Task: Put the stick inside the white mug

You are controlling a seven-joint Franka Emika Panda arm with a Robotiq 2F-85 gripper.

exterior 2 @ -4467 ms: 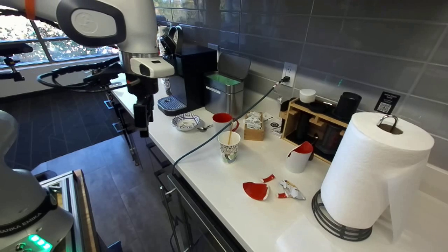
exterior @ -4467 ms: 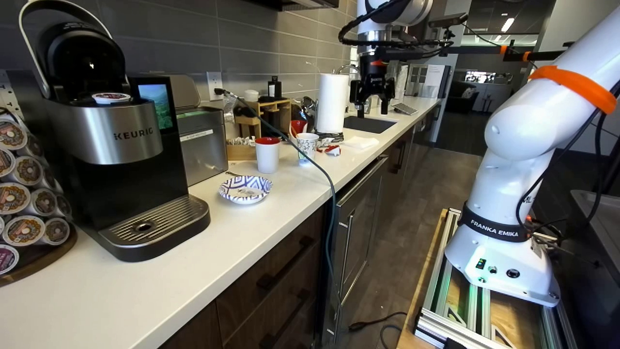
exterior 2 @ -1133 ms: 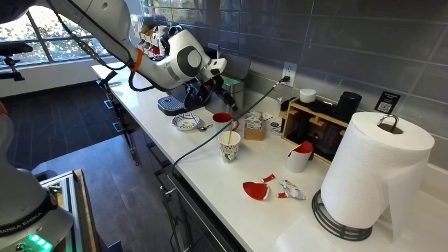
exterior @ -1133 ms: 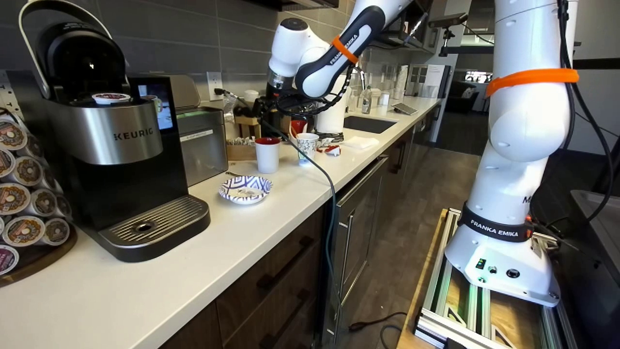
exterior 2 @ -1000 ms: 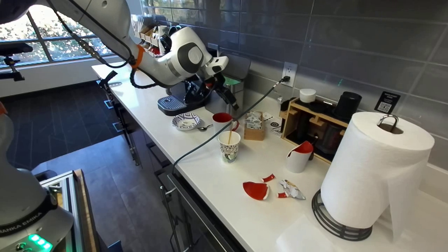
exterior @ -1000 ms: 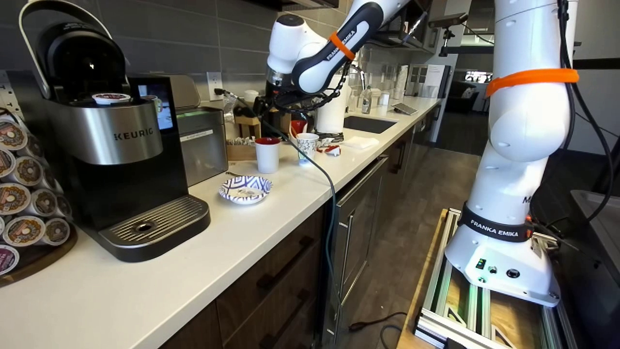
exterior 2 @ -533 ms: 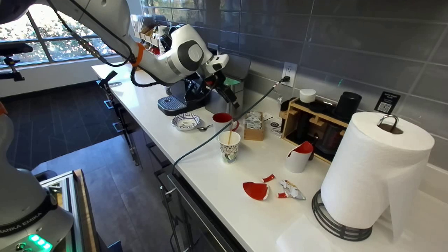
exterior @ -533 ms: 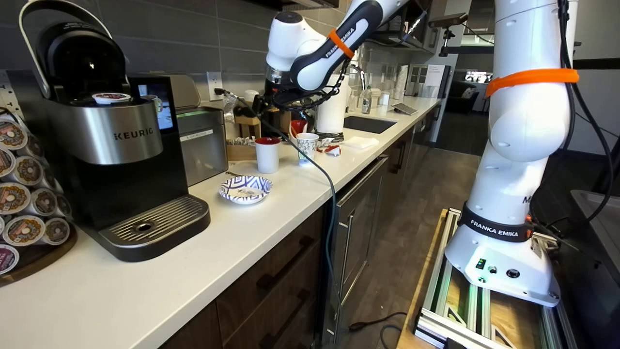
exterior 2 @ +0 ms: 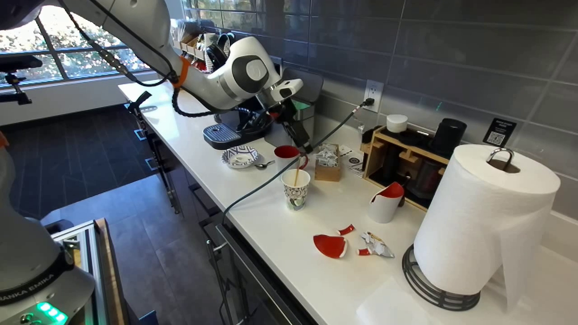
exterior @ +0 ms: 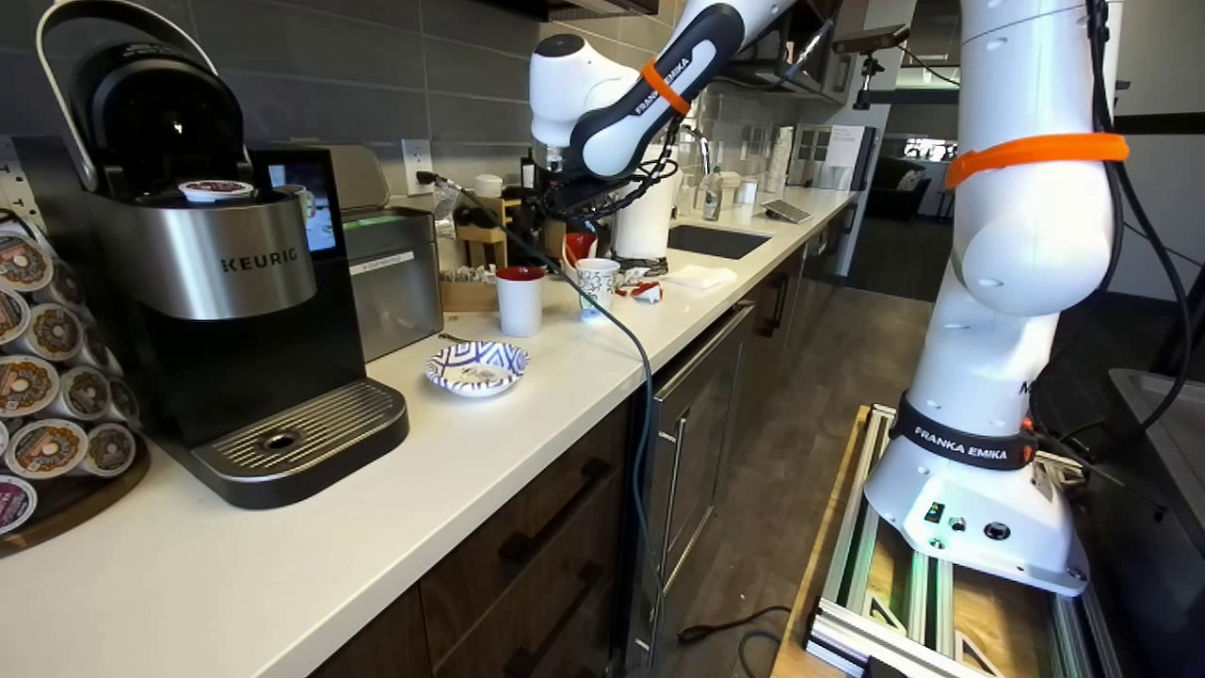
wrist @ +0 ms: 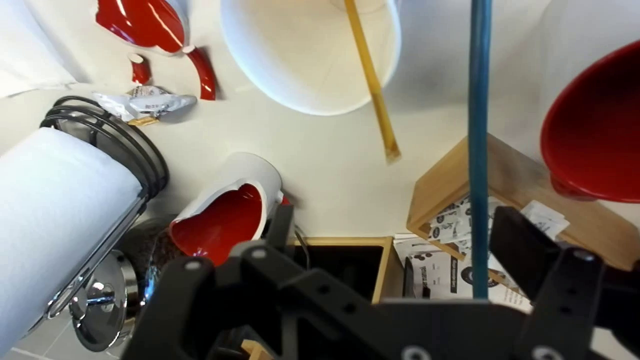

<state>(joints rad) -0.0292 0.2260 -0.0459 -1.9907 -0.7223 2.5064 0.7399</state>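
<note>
The stick is thin and tan and leans inside a patterned paper cup. In the wrist view the stick sticks out over the cup's rim. The white mug, red inside, stands upright beside the cup; its red inside also shows in the wrist view. My gripper is above the counter, near the mug and behind the cup. In the wrist view my gripper is open, with nothing held between its fingers. In an exterior view its fingertips are hard to see against dark objects.
A blue cable runs slanting across the counter and between my fingers in the wrist view. A packet box, broken mug, red shards, paper towel roll, wooden organizer and patterned bowl stand around.
The arm has swung from away from the mugs to over the counter by the mug and cup. In the last half second the gripper has lowered slightly. The objects have not moved.
</note>
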